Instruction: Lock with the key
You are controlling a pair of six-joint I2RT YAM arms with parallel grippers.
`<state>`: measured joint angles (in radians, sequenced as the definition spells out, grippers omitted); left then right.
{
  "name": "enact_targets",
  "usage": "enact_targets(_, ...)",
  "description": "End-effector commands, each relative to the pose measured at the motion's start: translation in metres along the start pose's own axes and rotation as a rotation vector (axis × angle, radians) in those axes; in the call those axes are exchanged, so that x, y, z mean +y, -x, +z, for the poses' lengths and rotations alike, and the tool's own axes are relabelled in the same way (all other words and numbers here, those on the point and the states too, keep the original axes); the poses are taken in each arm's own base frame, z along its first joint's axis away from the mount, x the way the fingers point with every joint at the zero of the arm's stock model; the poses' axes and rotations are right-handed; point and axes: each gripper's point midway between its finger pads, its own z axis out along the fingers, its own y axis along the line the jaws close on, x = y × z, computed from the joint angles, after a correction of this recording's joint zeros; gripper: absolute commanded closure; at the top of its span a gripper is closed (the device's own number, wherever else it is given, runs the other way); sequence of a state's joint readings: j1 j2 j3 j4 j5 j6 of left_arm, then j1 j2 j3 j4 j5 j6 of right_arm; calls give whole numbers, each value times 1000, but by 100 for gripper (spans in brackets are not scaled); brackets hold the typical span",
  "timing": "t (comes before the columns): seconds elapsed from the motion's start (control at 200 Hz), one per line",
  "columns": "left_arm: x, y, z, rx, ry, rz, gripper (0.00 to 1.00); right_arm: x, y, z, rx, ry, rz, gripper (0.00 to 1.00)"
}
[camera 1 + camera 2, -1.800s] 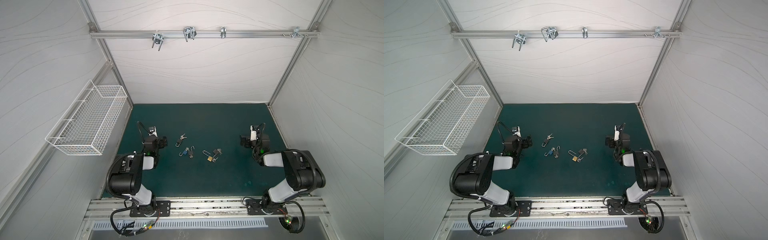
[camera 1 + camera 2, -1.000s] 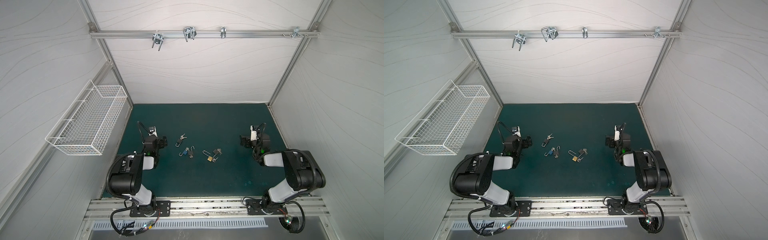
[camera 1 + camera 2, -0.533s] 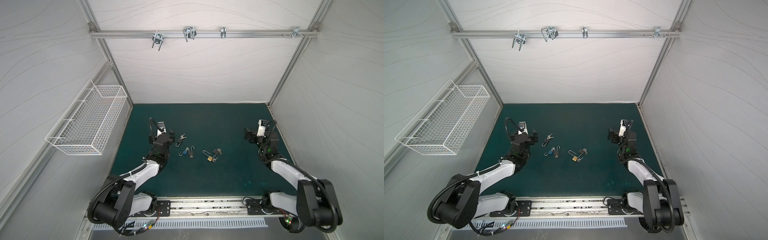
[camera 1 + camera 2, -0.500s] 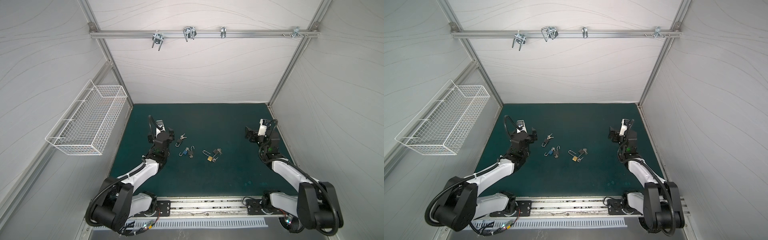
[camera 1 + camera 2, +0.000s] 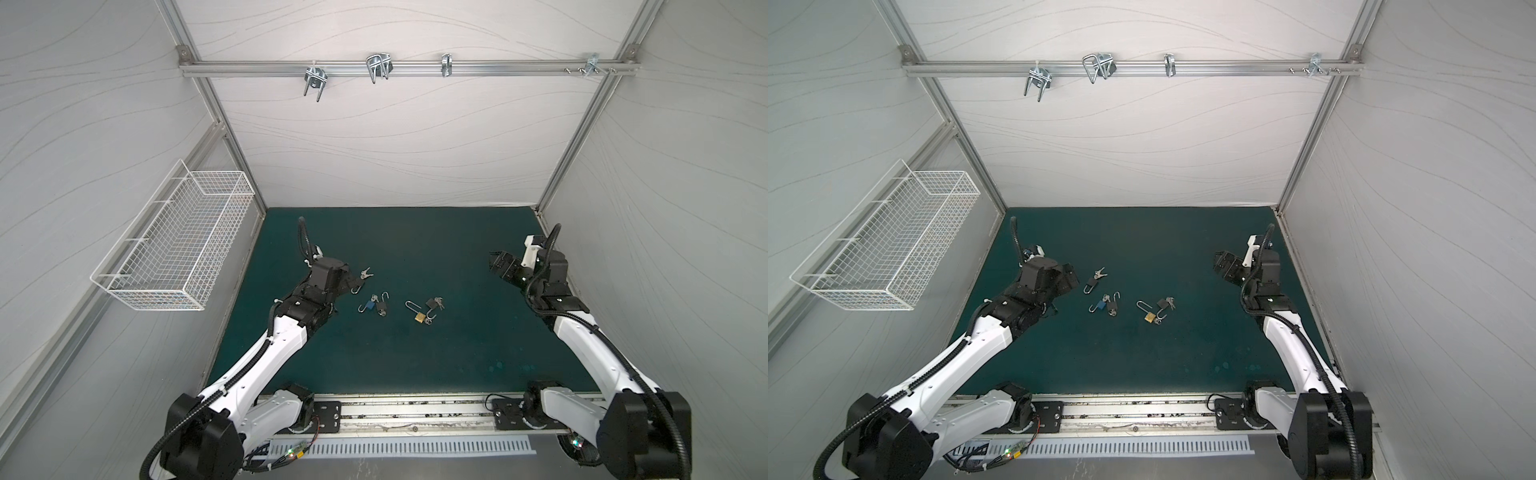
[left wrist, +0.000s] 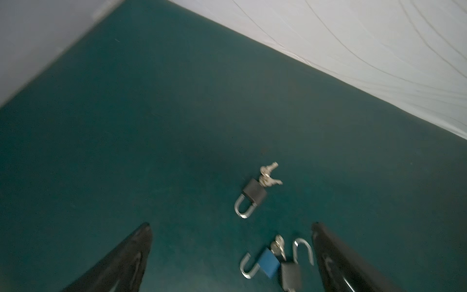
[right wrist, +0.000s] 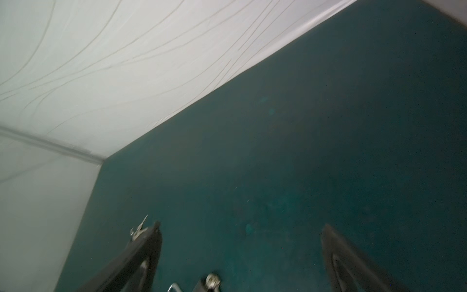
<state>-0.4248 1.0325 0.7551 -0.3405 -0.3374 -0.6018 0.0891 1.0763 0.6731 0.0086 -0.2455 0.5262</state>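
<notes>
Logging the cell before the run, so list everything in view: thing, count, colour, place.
mat: 1, dark green, covers the floor
black padlocks: 3, black, on the mat; one by the left arm, one touching the blue padlock, one by the brass padlock
blue padlock: 1, blue, mid-mat
brass padlock: 1, brass, long shackle, mid-mat
key bunches: at least 3, silver, at the padlocks
wire basket: 1, white, left wall
rail: 1, silver, across the back wall
hooks: 4, silver, on the rail
arms: 2, white and black, front corners
left end effector: 1, black, open, empty
right end effector: 1, black, open, empty
</notes>
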Motion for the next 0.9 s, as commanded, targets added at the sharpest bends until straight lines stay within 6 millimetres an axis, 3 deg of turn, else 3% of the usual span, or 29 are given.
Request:
enact_targets(0.0,-39,-37,-20,152,-179,-7,1,59,-33,-11,198,325,6,1)
enact_targets(0.16,-65,-77,-39,249,-294,65,1,98,-92,-19,434,356,-212,3)
enact_targets(0.33,-70,-102,-44,334,-379,20,1,104,-151,-22,668,240,-452,15)
enact_targets(0.465,-67,-98,-48,313,-402,-32,1,100,-191,-16,833,157,-664,33)
enact_targets(0.555,-63,-93,-47,326,-429,-99,1,102,-208,-11,895,140,-778,39)
enact_targets(0.73,-54,-84,-42,371,-524,-257,4,109,-237,3,1001,151,-942,44)
enact_targets(0.895,-46,-82,-40,380,-527,-284,5,108,-251,21,1047,152,-1023,46)
